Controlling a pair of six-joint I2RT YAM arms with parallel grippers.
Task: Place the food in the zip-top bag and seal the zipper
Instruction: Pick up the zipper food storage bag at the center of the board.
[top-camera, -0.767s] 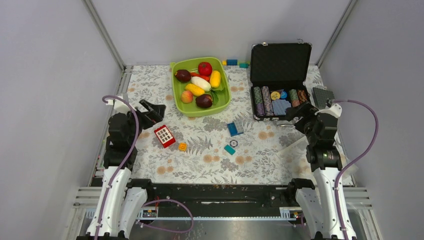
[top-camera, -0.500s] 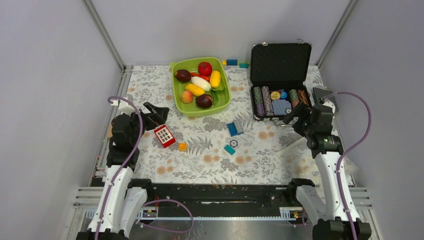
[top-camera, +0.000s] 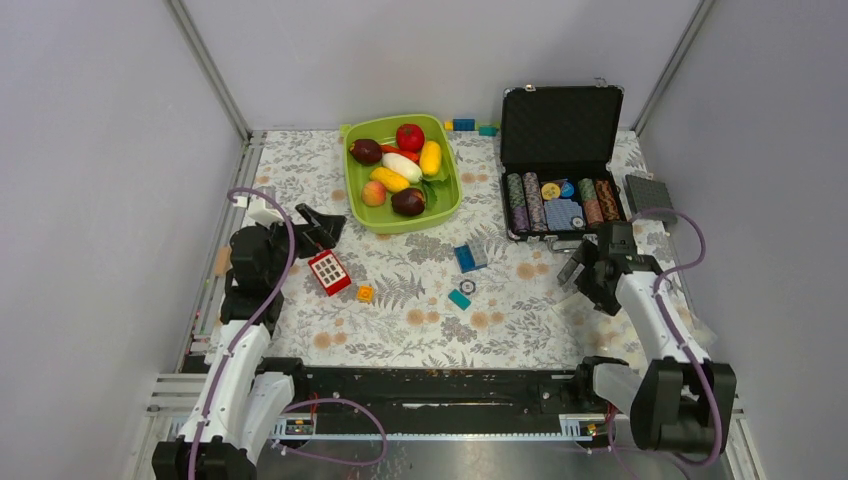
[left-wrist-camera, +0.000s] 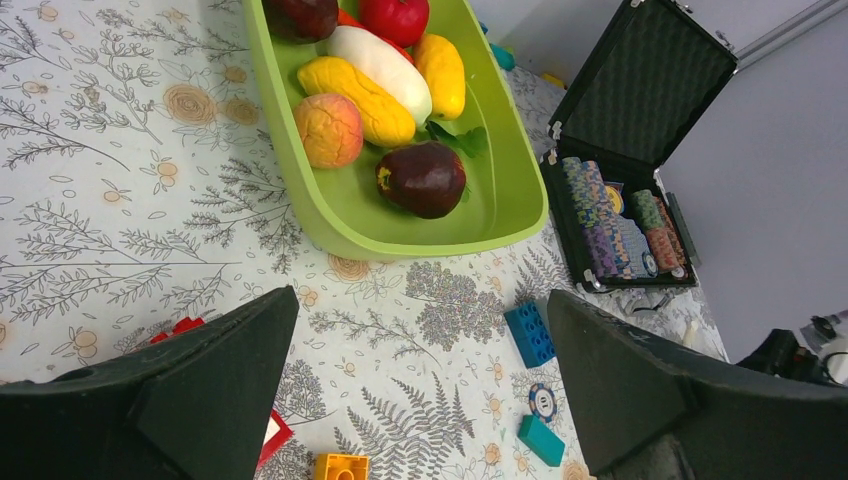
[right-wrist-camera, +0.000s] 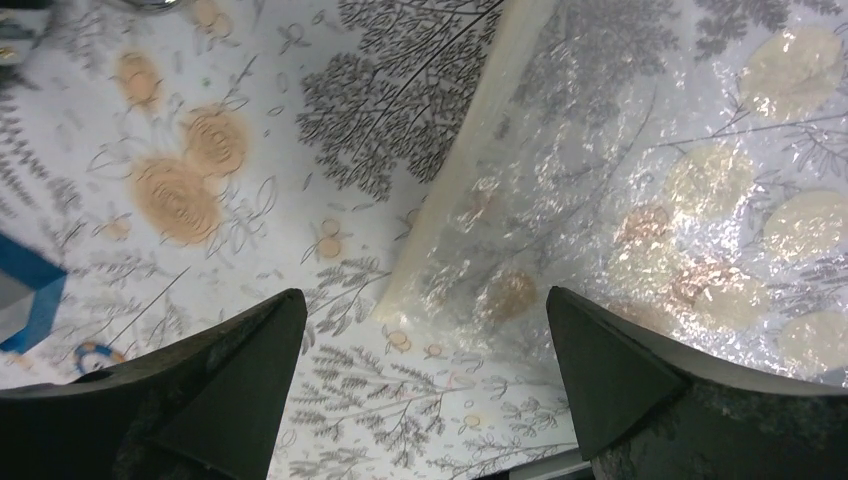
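Right arm lowered over clear crinkly zip-top bag (right-wrist-camera: 640, 200) at table's right; right gripper (right-wrist-camera: 420, 330) spread, empty. Left gripper (left-wrist-camera: 420, 340) spread, facing toy plastic food (left-wrist-camera: 372, 85) in lime-green plastic tray (left-wrist-camera: 320, 215). Advice: pinch top layer only, just behind pale zipper strip (right-wrist-camera: 455, 170); lift mouth open.

Clustered toy food (top-camera: 400, 165), flat clear bag (right-wrist-camera: 650, 200)

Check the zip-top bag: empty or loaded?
Empty. The zip-top bag lies flat on the tablecloth, whose print shows through it; the food sits in the green tray.
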